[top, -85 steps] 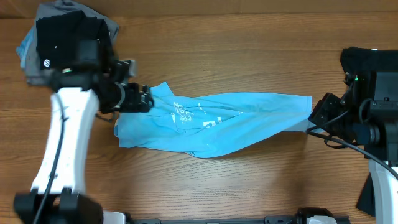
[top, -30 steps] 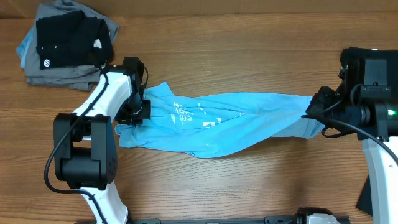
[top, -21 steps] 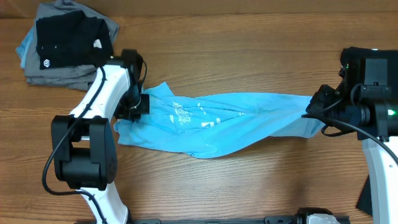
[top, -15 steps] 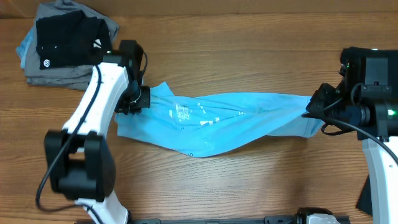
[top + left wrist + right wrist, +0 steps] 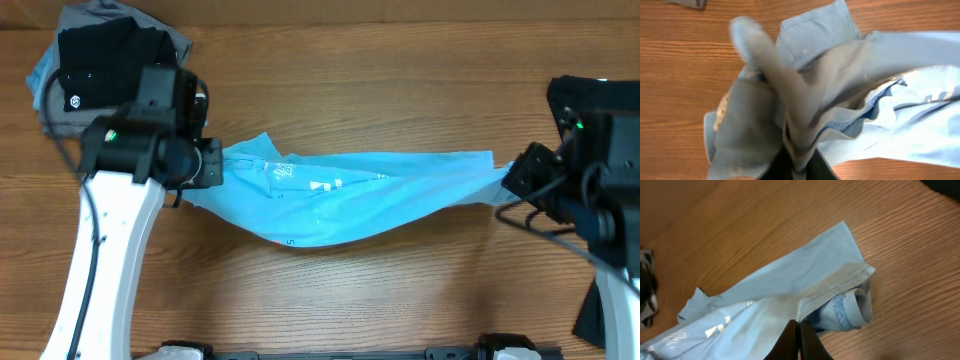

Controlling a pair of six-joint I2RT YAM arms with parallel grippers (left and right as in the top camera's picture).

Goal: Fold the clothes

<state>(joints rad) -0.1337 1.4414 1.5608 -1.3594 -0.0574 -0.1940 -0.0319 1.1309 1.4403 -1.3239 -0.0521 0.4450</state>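
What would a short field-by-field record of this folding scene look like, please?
item: light blue T-shirt, bunched lengthwise, white lettering showing
left hand: shut on one end of the T-shirt
right hand: shut on the opposite end
span: stretched between both hands
elsewhere: garment pile at a table corner beyond the left arm
fold: not yet made

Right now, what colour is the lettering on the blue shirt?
White lettering on the shirt; clearest in the overhead view.

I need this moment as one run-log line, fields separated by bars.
task: fold clothes | left gripper: shut on light blue T-shirt | right gripper: shut on its other end | shirt: stretched between them, unfolded
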